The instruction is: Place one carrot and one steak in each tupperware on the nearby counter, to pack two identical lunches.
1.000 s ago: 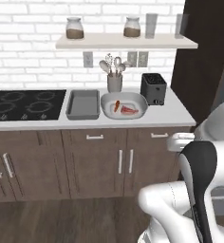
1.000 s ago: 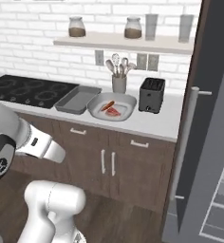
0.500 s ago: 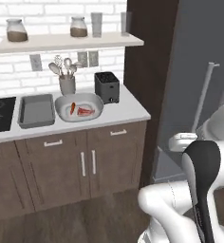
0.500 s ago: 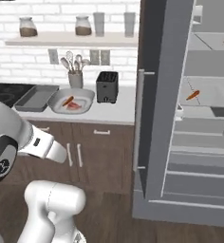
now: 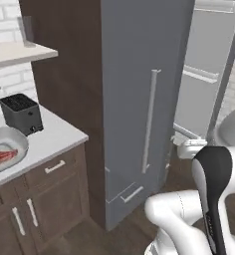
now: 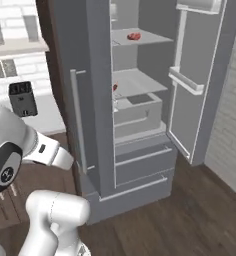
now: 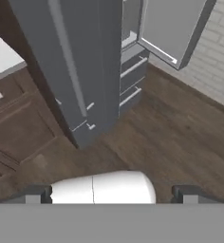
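Steak (image 6: 134, 36) on fridge shelf (image 6: 140, 36), toaster (image 6: 22, 98) left.

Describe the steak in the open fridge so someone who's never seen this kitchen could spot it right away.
Find the tall grey fridge, whose right door stands open. Look at the highest shelf visible inside. The steak is the small red lump lying alone there, well above the white drawer and the bit of red and orange at the edge of the shelf below.

- A steak (image 5: 3, 156), flat red with pale marbling, lies in the light oval tupperware (image 5: 17, 144) on the grey-white tabletop (image 5: 52, 140), far off to the gripper's (image 7: 112, 194) side.
- Another steak (image 6: 134, 36) rests on an upper fridge shelf, well apart from the gripper.
- A small orange-red bit, perhaps a carrot (image 6: 115, 87), shows on the middle shelf.
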### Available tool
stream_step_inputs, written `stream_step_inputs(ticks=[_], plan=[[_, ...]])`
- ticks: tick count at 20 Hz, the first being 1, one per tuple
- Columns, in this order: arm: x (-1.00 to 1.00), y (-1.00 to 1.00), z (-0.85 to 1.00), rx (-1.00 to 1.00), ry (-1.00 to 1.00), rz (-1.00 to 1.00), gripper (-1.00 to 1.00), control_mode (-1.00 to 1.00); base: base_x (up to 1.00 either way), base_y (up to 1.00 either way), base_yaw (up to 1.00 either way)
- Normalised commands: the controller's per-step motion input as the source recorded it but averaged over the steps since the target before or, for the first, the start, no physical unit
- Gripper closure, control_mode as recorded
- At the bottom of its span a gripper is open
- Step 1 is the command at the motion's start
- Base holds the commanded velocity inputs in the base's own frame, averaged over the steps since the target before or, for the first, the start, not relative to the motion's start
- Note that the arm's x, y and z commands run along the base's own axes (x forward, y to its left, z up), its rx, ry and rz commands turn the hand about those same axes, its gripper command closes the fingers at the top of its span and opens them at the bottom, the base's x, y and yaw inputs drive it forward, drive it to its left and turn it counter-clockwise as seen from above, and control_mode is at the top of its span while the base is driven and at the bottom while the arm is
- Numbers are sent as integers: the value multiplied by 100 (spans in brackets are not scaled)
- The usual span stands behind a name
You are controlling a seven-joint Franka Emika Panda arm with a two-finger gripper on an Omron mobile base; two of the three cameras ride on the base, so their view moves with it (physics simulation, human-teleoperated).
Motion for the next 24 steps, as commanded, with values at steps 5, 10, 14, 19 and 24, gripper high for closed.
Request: stream_step_inputs(ticks=[5, 10, 14, 19, 24], plan=[[0, 0, 0, 0, 0, 0, -100, 100, 34, 0, -78], [0, 0, 0, 0, 0, 0, -100, 100, 47, -18, -72], [0, 0, 0, 0, 0, 0, -100, 100, 86, -32, -53], [0, 0, 0, 0, 0, 0, -100, 100, 100, -27, 6], [0, 0, 0, 0, 0, 0, -100, 100, 100, -5, 64]])
